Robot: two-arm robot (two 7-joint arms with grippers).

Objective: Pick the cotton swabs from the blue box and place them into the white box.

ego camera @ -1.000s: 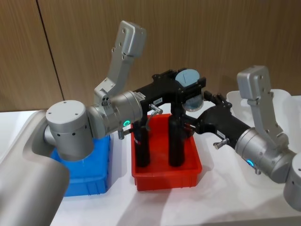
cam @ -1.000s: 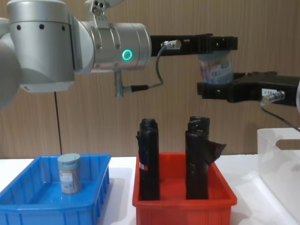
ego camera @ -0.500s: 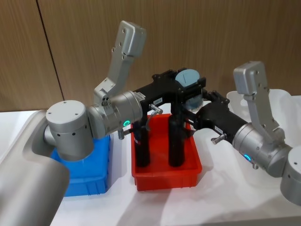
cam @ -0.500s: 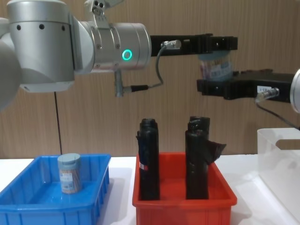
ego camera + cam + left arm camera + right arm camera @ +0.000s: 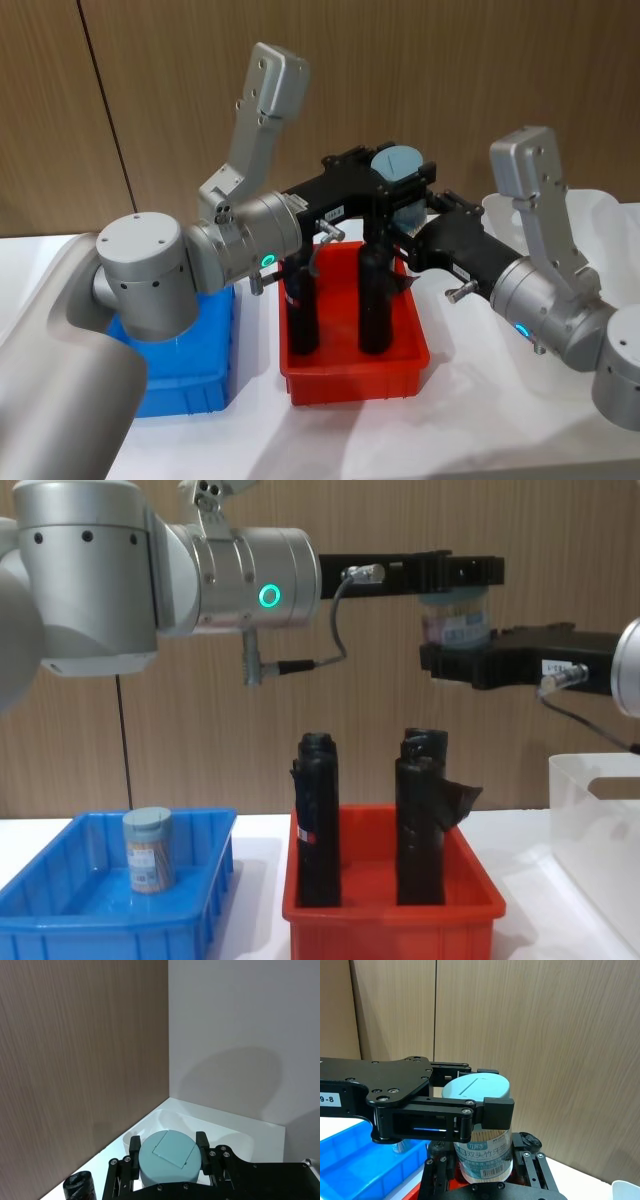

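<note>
The right hand [image 5: 450,663] has closed around the swab tub [image 5: 456,628] clamped in the left hand [image 5: 458,578], upper centre: handover near.

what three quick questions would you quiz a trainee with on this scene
1. True or false: the left end effector grips a cotton swab tub by its lid, above the red bin.
2. How many cotton swab tubs stand in the blue box? A none, B one, C three.
3. Fill in: the right end effector is level with the held tub's ____ part.

Key: 1 true. 2 B, one boxed tub. 3 lower.
</note>
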